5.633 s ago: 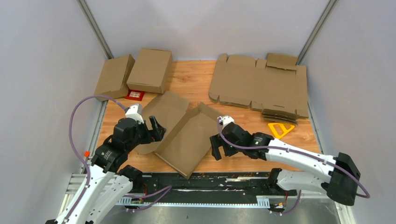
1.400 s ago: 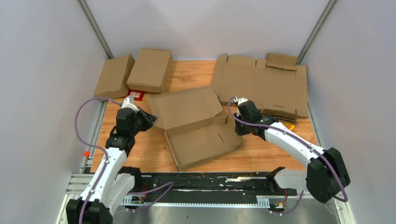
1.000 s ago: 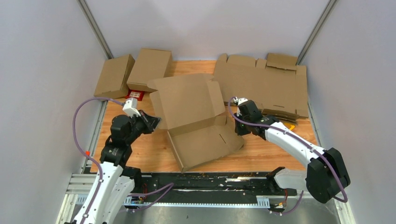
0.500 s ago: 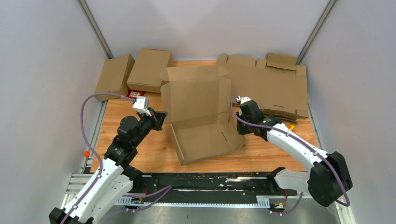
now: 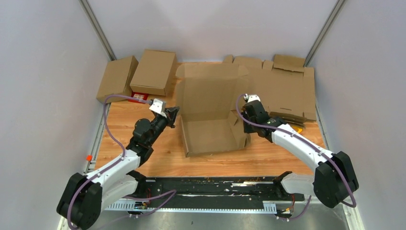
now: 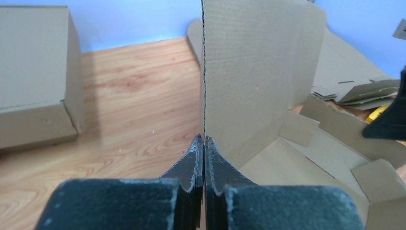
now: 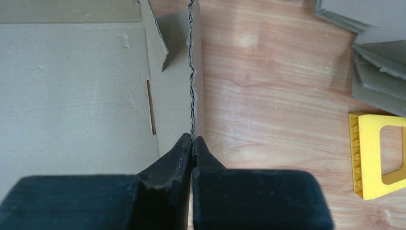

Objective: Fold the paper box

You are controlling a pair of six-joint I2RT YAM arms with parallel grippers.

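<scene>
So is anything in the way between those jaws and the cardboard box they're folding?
Nothing visible. Both pairs of jaws are already shut on the paper box: the left jaws pinch the edge of its upright panel, the right jaws its right side wall.

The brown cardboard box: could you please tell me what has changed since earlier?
The plain brown cardboard box, once flat and skewed, turned square; its far panel swung upright. Left fingers and right fingers pinch its side edges. Closed brown boxes, flat cardboard sheets, yellow plastic tool stayed.
</scene>
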